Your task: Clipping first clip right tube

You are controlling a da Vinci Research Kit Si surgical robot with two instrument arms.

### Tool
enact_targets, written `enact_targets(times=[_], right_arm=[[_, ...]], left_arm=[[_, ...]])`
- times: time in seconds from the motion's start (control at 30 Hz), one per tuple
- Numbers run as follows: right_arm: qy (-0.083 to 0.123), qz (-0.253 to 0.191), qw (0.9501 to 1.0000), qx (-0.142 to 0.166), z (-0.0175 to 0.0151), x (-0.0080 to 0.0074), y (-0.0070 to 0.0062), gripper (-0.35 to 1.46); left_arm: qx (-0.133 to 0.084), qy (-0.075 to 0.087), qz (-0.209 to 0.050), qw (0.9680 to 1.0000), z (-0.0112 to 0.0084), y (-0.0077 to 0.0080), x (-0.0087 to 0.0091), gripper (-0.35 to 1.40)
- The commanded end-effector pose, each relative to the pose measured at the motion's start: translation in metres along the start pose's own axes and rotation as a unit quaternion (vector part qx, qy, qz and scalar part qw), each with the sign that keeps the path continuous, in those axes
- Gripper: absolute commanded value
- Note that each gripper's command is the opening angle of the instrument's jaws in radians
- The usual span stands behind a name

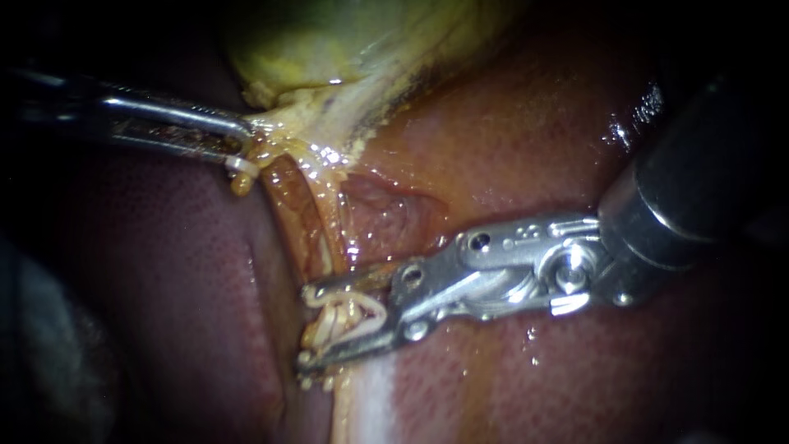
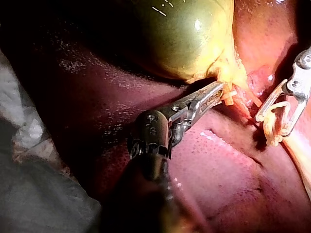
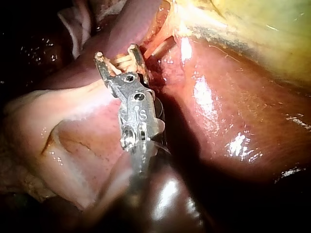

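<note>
**Q:** Right instrument (image 1: 306,325): what is the jaw condition?
**A:** The jaws stand wide apart and carry a pale clip (image 1: 349,316) seated between them. The clip touches both jaws. The shaft enters from the right, across the liver (image 1: 534,140).

**Q:** Where is the tube?
**A:** A pale tube (image 1: 327,222) runs down from the neck of the gallbladder (image 1: 329,41) and passes between the clip's legs, inside the jaws. The clip's legs are apart, not pressed onto the tube. The endoscope view does not show clearly whether this is the right tube.

**Q:** Left instrument (image 1: 240,146)?
**A:** The jaws are clamped on yellow tissue (image 1: 292,115) just under the gallbladder, at the upper end of the tube. The shaft enters from the left. The two instruments are well apart along the tube.

**Q:** Surroundings?
**A:** Liver lies on both sides of the tube. The left wrist view shows white gauze (image 2: 19,121) beside the liver.
</note>
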State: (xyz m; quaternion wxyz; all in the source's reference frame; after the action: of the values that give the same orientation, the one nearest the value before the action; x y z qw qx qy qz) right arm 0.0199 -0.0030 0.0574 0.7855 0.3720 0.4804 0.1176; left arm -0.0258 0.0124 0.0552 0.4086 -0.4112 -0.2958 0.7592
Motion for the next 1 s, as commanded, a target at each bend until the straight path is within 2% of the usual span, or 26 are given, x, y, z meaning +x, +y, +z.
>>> enact_targets(times=[0.03,0.3,0.43,0.6,0.8,1.0], right_arm=[[0.002,0.000,1.0000,0.001,-0.0001,0.0000,0.0000,0.46],[0.015,0.007,0.9998,0.006,-0.0018,0.0005,-0.0008,0.47],[0.036,0.018,0.9991,0.007,-0.0034,0.0007,-0.0012,0.48],[0.038,0.025,0.9989,0.007,-0.0055,0.0002,-0.0016,0.48],[0.041,0.029,0.9987,0.003,-0.0070,-0.0004,-0.0012,0.48],[0.042,0.035,0.9985,-0.001,-0.0069,-0.0007,-0.0005,0.47]], left_arm=[[0.000,0.000,0.000,1.0000,0.0000,0.0000,0.0000,-0.35],[0.000,0.000,0.000,1.0000,0.0000,0.0000,0.0000,-0.35],[0.000,0.000,0.000,1.0000,-0.0001,0.0000,-0.0001,-0.35],[0.000,0.000,0.000,1.0000,-0.0001,0.0000,-0.0001,-0.35],[-0.001,0.000,0.000,1.0000,-0.0002,0.0000,-0.0001,-0.35],[-0.001,0.000,0.000,1.0000,-0.0002,0.0000,-0.0001,-0.35]])
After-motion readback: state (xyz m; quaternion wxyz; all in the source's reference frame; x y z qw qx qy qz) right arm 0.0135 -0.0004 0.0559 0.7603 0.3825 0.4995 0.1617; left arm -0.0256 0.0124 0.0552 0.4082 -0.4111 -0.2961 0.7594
